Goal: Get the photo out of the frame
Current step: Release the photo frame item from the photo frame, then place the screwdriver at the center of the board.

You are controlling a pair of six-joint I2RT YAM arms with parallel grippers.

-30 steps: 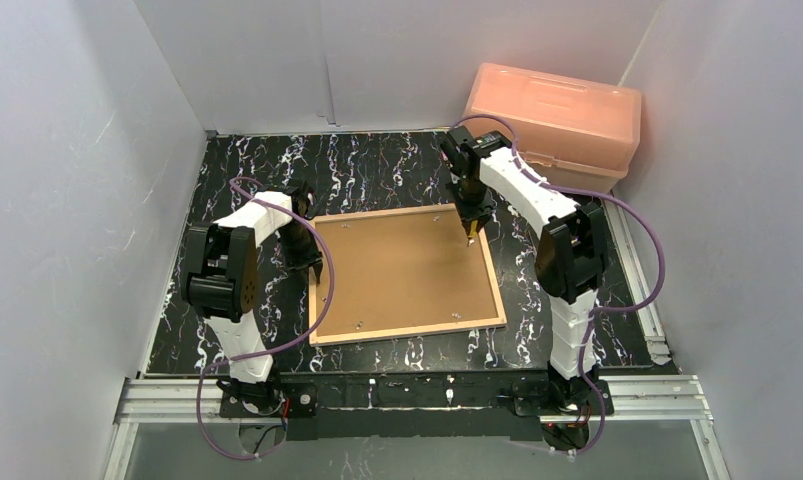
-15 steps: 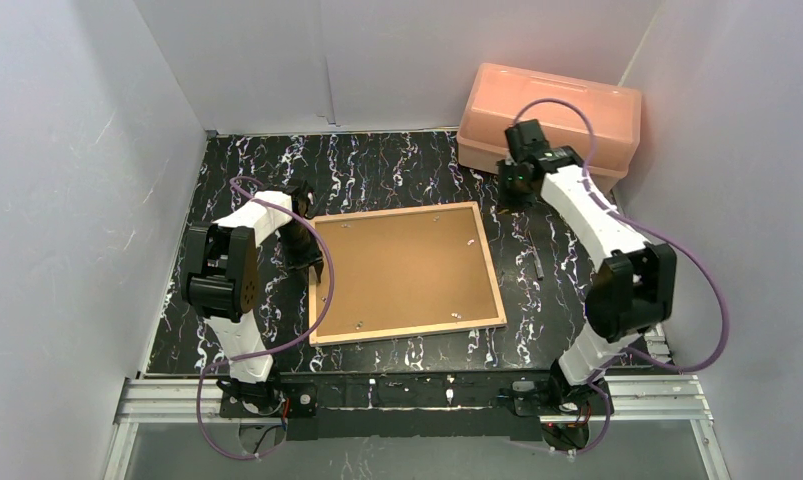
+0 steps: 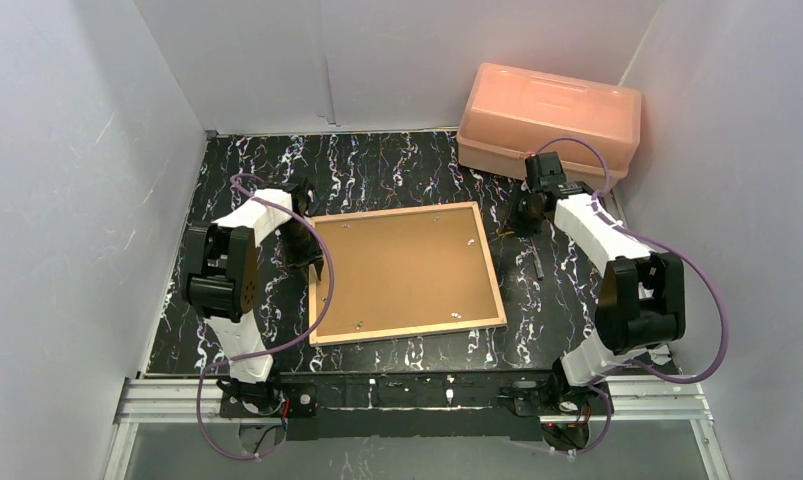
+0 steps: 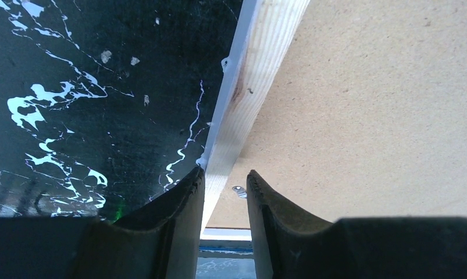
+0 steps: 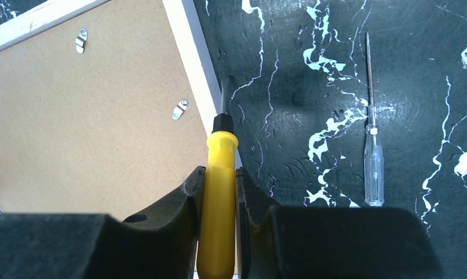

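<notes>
White arm shells [image 3: 249,215], black joints [image 3: 217,272], purple cables [image 3: 329,280], black pincer fingers [image 4: 173,232]

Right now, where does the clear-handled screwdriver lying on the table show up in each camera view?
Top external: clear-handled screwdriver on the table, just right of the frame.
Left wrist: not in it.
Right wrist: at the right, beyond the yellow-handled screwdriver held in the right claw.
Shared landmark: the frame's light wood edge, visible in all three views.
</notes>
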